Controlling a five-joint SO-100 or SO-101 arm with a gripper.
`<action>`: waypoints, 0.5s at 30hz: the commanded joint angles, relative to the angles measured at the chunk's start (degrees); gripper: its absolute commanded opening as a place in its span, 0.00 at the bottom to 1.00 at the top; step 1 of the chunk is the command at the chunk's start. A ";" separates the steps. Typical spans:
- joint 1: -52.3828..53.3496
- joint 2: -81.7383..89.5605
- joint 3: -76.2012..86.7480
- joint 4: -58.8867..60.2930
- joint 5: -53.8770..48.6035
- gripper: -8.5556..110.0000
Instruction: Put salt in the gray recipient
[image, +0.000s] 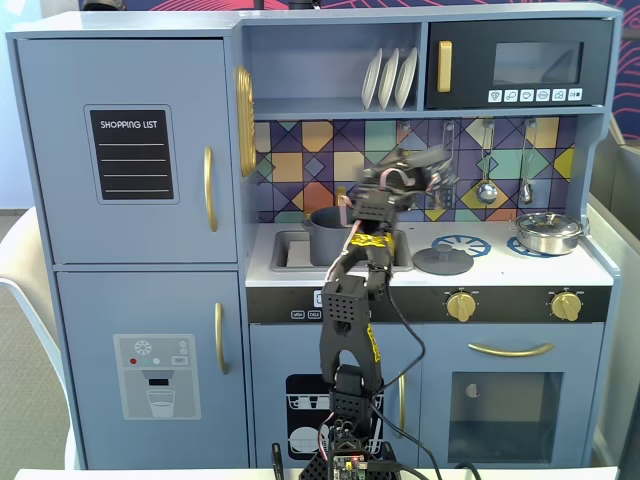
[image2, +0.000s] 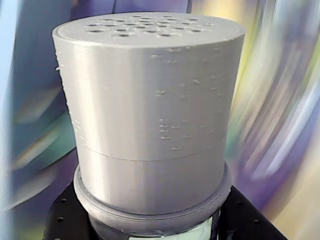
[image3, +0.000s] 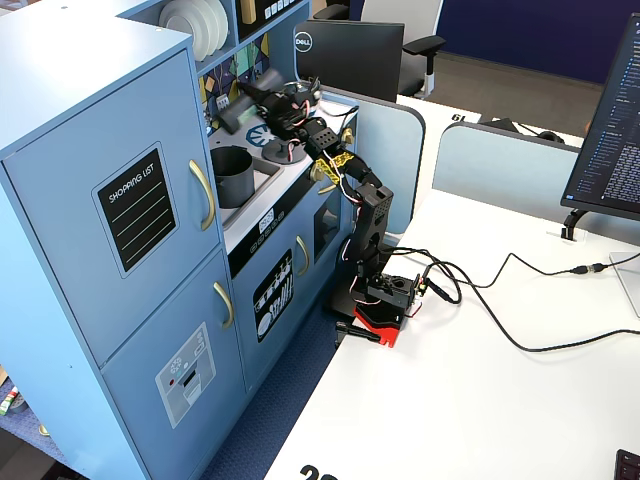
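**newbie_arm:** How far into the salt run are you?

**me:** About halfway, I reckon. I've got the salt (image2: 150, 115) up in the gripper (image: 425, 180), jaws clamped around its lower part. The wrist view is nearly all shaker, holed cap on top, background smeared with motion blur. In a fixed view it's a blurry gray shape (image3: 232, 115) held up over the counter. Nothing shows it tipped over the gray recipient (image: 327, 232) yet, so the carry across and the shake are what's left, by my guess.

**newbie_arm:** Where's the pot?

**me:** Sitting in the sink (image: 290, 250) recess, left of the gripper in the front view, upright and open on top.

**newbie_arm:** Tight in there?

**me:** Kinda. The shelf holding the plates (image: 390, 78) hangs above, the tiled backsplash (image: 300, 150) is behind, and the fridge (image: 130, 150) wall boxes in the left side. The gray lid (image: 443, 260) and steel pan (image: 548, 232) are off to the right, well apart from the pot. Open room is mostly toward me.
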 joint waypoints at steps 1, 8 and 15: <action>11.69 3.69 -0.26 -8.61 -30.41 0.07; 20.48 1.32 -0.70 -11.16 -62.58 0.07; 21.62 -2.64 -0.97 -11.78 -67.32 0.07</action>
